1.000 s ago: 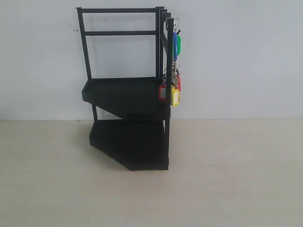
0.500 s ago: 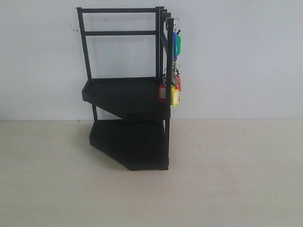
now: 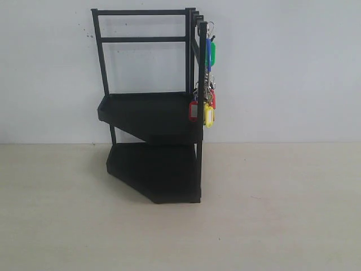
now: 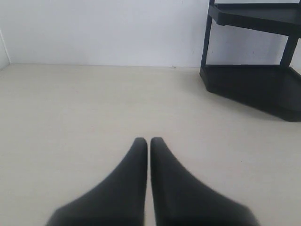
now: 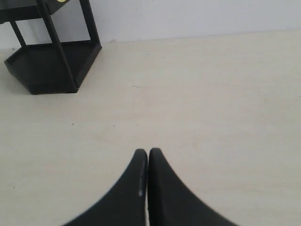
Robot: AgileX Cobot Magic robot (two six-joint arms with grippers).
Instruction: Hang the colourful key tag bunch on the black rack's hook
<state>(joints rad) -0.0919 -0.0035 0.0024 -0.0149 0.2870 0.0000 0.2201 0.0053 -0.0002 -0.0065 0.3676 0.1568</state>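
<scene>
The black rack (image 3: 152, 113) stands against the white wall in the exterior view, two trays one above the other. The colourful key tag bunch (image 3: 207, 84) hangs from a hook on the rack's right front post, with blue and green tags high and red and yellow tags lower. Neither arm shows in the exterior view. My left gripper (image 4: 148, 140) is shut and empty over the bare table, the rack (image 4: 254, 70) far off beyond it. My right gripper (image 5: 147, 152) is also shut and empty, with the rack's lower tray (image 5: 51, 68) far off.
The pale wooden table (image 3: 271, 214) spreads in front of the rack, and the white wall (image 3: 282, 68) stands right behind it. A side wall edge (image 4: 3, 52) shows at the margin of the left wrist view.
</scene>
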